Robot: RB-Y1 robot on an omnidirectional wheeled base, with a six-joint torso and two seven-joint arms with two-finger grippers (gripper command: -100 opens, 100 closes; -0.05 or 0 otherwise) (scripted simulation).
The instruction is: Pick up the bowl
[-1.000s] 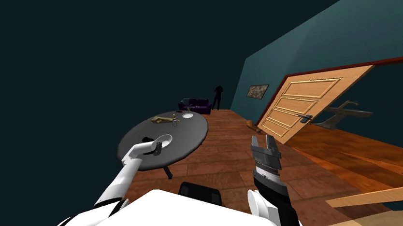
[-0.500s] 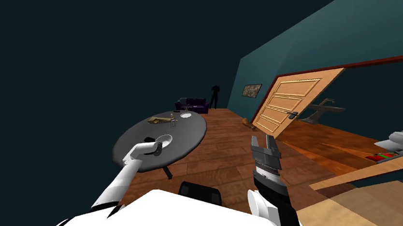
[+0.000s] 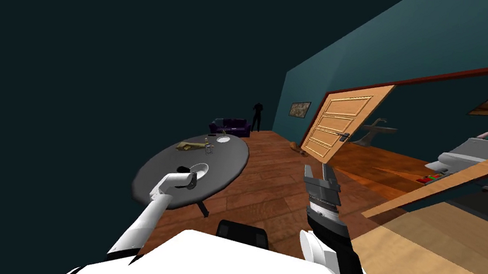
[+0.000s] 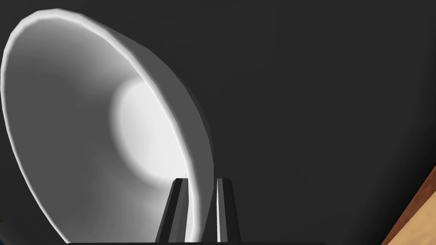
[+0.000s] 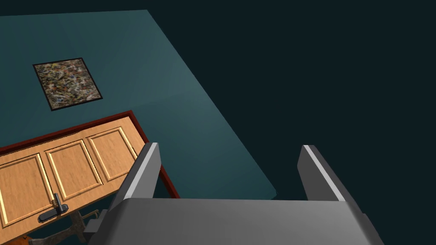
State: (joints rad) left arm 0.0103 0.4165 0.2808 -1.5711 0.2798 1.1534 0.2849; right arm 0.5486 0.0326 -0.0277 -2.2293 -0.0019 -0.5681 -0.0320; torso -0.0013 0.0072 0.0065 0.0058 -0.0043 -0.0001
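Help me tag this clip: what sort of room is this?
Likely a house's living room: a dark sofa by the far wall, a round grey table with a bowl, a wood floor and a panelled door.

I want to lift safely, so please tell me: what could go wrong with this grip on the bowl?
1. The left tool pinches only the thin rim of the bowl, so the bowl may tilt or slip out when lifted.
2. The bowl sits toward the near side of the table; if it slips, it may fall to the floor.
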